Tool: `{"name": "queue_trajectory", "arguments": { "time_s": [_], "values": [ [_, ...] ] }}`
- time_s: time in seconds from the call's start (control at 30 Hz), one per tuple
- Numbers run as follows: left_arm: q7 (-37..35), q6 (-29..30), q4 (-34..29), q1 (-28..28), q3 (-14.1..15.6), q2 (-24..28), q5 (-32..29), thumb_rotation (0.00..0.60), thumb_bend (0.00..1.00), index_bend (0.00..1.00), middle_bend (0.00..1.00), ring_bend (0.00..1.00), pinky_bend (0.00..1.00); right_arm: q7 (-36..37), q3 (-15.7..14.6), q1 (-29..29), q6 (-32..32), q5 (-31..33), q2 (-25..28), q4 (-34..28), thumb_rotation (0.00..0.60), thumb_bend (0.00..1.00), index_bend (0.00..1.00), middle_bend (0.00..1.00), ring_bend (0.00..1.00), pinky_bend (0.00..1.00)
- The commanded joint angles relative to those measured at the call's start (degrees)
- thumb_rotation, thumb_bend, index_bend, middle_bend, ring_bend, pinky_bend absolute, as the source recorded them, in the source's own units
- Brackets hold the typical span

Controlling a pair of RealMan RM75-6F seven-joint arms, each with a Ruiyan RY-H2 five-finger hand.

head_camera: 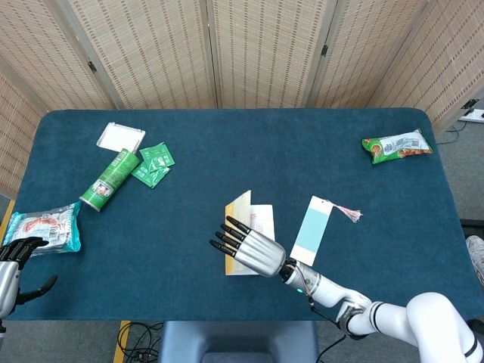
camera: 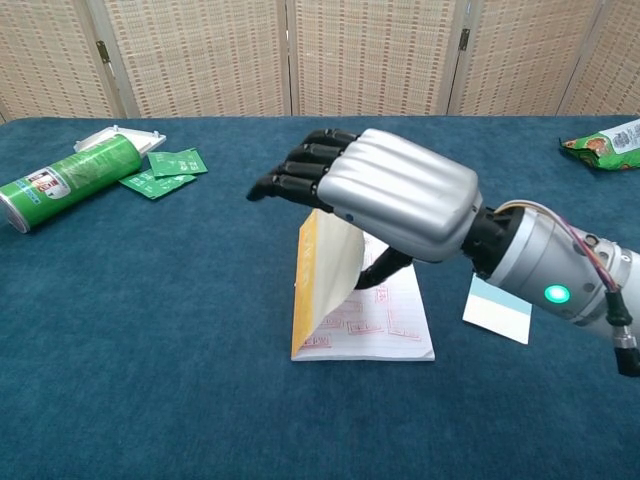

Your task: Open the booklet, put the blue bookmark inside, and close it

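The right hand (camera: 395,195) arches over the thin yellow-spined paper booklet (camera: 350,310), fingers extended leftward, thumb under its raised cover. The pale blue rectangular bookmark (head_camera: 311,230) lies just right of the booklet.

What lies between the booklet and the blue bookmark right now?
Only bare table cloth between booklet and blue bookmark, clearest in the head view.

Right hand (camera: 395,195): ribbed silver back shell, black fingers (camera: 300,165). Silver cylindrical wrist, lit green indicator, thin red and white cables along it; white forearm cover. Left hand (head_camera: 11,257): black fingers, silver-grey body, at frame edge.
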Motion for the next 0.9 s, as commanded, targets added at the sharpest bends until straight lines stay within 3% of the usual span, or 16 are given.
{"name": "queue_trajectory", "arguments": {
  "time_s": [0.03,0.4,0.57,0.9],
  "values": [
    [-0.02,-0.03,-0.1,0.03,0.04,0.11,0.02,0.6,0.24,0.3,0.26,0.21,0.25,-1.62,1.17,0.91,-0.89,0.89,-0.44,-1.51,0.6,0.0,0.0,0.02,0.03,0.1],
    [-0.29,-0.58,-0.28,0.05,0.26,0.36,-0.08,0.6,0.24,0.3,0.26,0.21,0.25,-8.41,4.88,1.04,-1.4,5.04,-0.34,-3.96,0.6,0.0,0.0,0.0,0.0,0.06],
    [-0.22,-1.35,-0.61,-0.12,0.46,0.62,-0.27,0.6,0.24,0.3,0.26,0.21,0.25,-13.41,7.73,0.17,-1.8,9.47,-2.27,-4.06,0.6,0.0,0.0,0.07,0.01,0.06],
    [-0.29,-2.13,-0.76,-0.2,0.62,0.82,-0.74,0.6,0.24,0.31,0.26,0.21,0.25,-17.84,11.19,3.03,-6.3,14.48,-4.41,-3.04,0.6,0.0,0.0,0.21,0.21,0.25]
  ]
}}
